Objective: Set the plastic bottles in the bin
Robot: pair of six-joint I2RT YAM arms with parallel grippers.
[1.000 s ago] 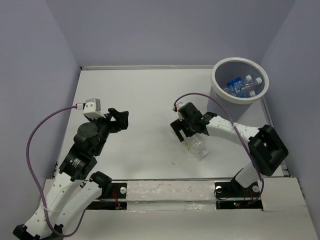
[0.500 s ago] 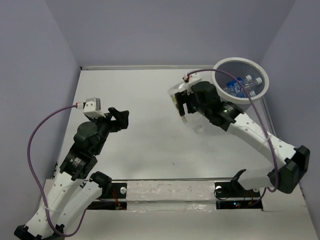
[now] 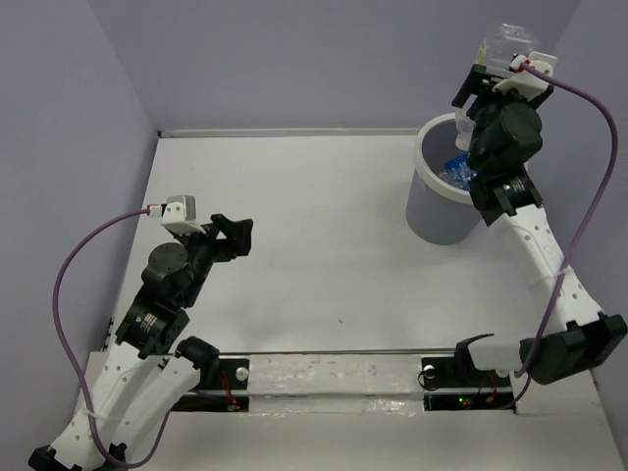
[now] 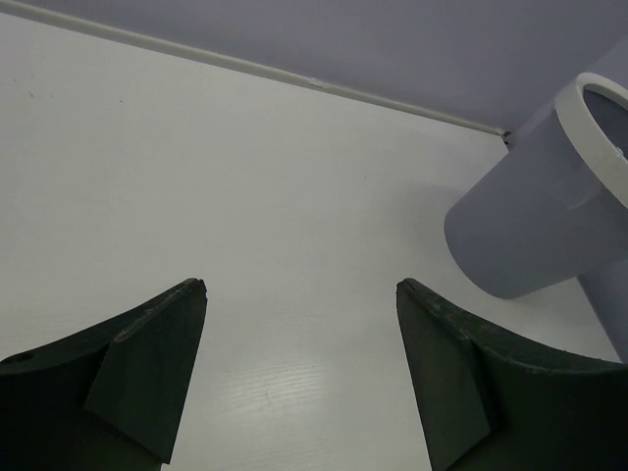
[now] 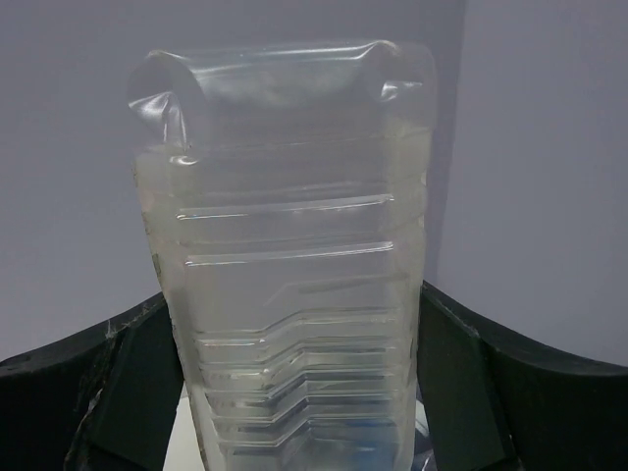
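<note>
My right gripper [image 3: 496, 71] is shut on a large clear ribbed plastic bottle [image 3: 505, 44] and holds it high above the far side of the grey bin [image 3: 437, 211]. In the right wrist view the bottle [image 5: 289, 294] fills the gap between both fingers [image 5: 118, 392]. Blue-labelled bottles [image 3: 459, 169] lie inside the bin, partly hidden by the arm. My left gripper [image 3: 235, 235] is open and empty over the table's left half, far from the bin. The bin also shows at the right of the left wrist view [image 4: 549, 216].
Lilac walls close in the white table [image 3: 314, 216] on the left, back and right. The bin stands in the back right corner. The arm bases and a taped strip [image 3: 324, 373] run along the near edge.
My right arm has lifted the large bottle off the table's middle and swung it up and right, to above the bin. The left arm has not moved.
</note>
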